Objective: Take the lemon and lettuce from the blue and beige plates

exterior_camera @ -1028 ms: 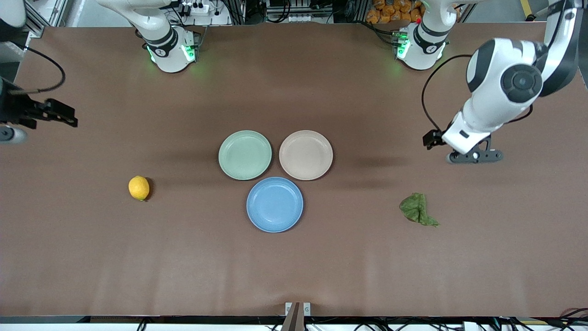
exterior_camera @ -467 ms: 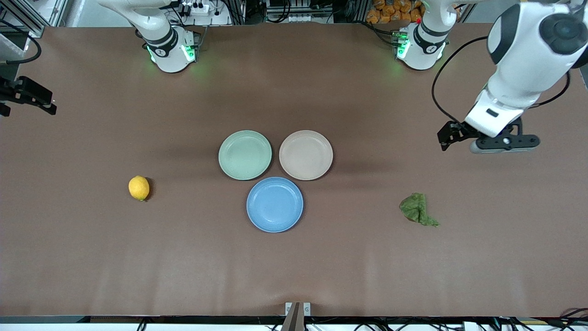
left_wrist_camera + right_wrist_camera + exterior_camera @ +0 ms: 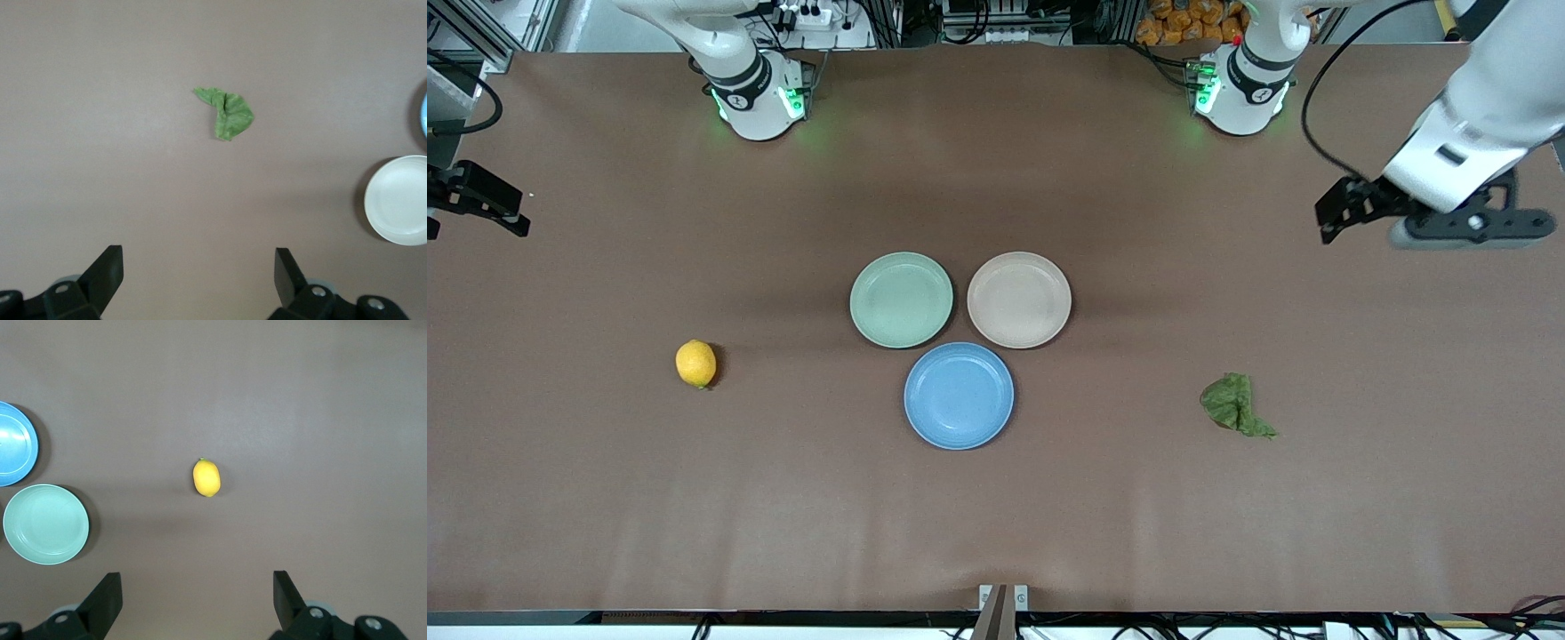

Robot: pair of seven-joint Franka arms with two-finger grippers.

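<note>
- No writing or labels can be read.
- Lemon (image 3: 695, 364) lies on the table (image 3: 996, 516) toward the right arm's end; lettuce (image 3: 1235, 405) toward the left arm's end.
- Blue plate (image 3: 959, 396) and beige plate (image 3: 1019, 300) hold nothing.
- Left gripper (image 3: 199, 277) and right gripper (image 3: 197, 599) hang high, fingers spread.

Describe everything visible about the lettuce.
The lettuce is a single crumpled green leaf, folded on itself with one pointed end trailing toward the front camera. It looks soft and wrinkled. It lies flat on the bare brown table toward the left arm's end, apart from the plates and on none of them. Nothing touches it; the left hand, open, hangs above the table with the leaf in its wrist view.
</note>
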